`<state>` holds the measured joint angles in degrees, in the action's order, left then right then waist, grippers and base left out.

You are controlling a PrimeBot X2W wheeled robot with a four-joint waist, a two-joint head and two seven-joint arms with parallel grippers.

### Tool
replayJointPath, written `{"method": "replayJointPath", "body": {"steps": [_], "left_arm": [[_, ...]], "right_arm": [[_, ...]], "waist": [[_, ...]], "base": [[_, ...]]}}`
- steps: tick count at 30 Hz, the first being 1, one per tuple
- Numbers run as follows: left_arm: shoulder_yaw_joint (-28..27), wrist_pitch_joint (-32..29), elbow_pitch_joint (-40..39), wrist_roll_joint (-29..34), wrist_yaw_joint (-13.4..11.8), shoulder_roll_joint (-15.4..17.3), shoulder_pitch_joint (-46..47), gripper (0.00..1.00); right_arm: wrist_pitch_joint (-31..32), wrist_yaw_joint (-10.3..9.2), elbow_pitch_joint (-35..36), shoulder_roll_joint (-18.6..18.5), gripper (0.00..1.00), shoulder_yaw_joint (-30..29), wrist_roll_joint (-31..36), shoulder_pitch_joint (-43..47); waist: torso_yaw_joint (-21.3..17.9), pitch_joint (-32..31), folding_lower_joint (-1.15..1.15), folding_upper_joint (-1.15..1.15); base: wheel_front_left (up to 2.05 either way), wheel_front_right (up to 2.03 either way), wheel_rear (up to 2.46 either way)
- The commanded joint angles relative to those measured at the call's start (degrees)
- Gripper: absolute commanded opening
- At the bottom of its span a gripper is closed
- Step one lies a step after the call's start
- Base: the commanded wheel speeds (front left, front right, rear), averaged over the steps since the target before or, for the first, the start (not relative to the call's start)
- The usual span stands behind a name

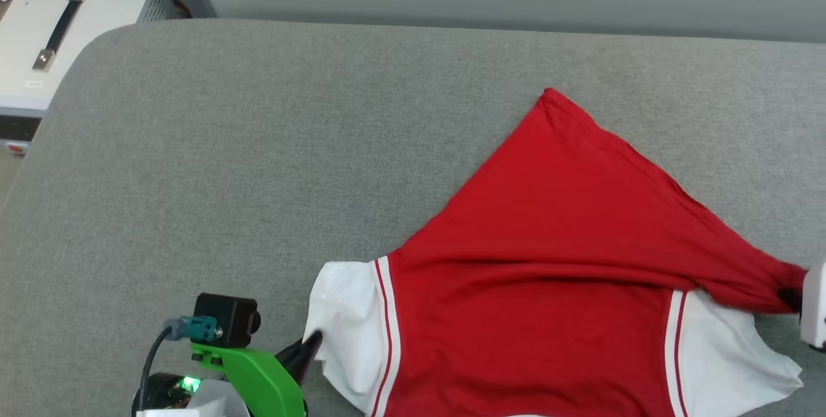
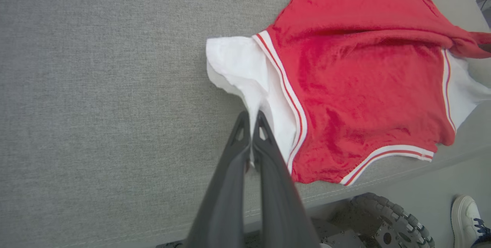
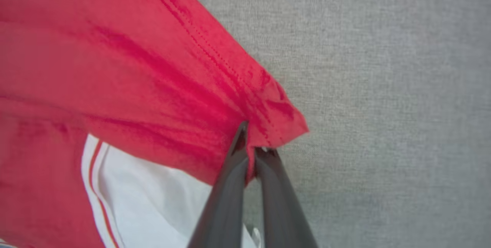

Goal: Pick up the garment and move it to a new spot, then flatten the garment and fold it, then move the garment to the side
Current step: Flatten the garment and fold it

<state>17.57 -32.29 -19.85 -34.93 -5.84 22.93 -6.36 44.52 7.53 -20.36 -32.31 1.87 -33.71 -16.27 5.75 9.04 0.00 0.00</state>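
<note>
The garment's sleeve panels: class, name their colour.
The sleeve panels are white, with striped red trim; clearest in the left wrist view.

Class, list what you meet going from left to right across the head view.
white case with a black handle → left gripper → garment's first white sleeve → garment's red body → garment's other white sleeve → right gripper

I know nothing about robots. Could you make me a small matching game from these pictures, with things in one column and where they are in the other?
1 left gripper
2 right gripper
3 white box
4 shoe

a shut on the garment's red corner
b on the floor
c shut on the white sleeve
d beyond the grey surface's far left corner

Pairs: 1c, 2a, 3d, 4b
</note>
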Motion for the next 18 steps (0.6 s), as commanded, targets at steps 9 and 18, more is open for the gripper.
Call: {"method": "replayJointPath", "body": {"steps": [9, 18], "left_arm": [[0.60, 1.30, 1.43, -0.86, -0.43, -0.99, -1.15, 0.00], [2.03, 1.53, 2.90, -0.93, 0.52, -1.57, -0.02, 0.00]], "right_arm": [[0.12, -0.04, 7.20, 3.84, 0.00, -6.40, 0.28, 12.77], [1.83, -0.04, 10.71, 7.39, 0.00, -10.30, 1.36, 18.76]], "waist": [[-3.16, -4.46, 0.00, 0.00], [-2.29, -3.85, 0.00, 0.00]], "base": [[0.00, 0.00, 0.00], [0.00, 0.00, 0.00]]}}
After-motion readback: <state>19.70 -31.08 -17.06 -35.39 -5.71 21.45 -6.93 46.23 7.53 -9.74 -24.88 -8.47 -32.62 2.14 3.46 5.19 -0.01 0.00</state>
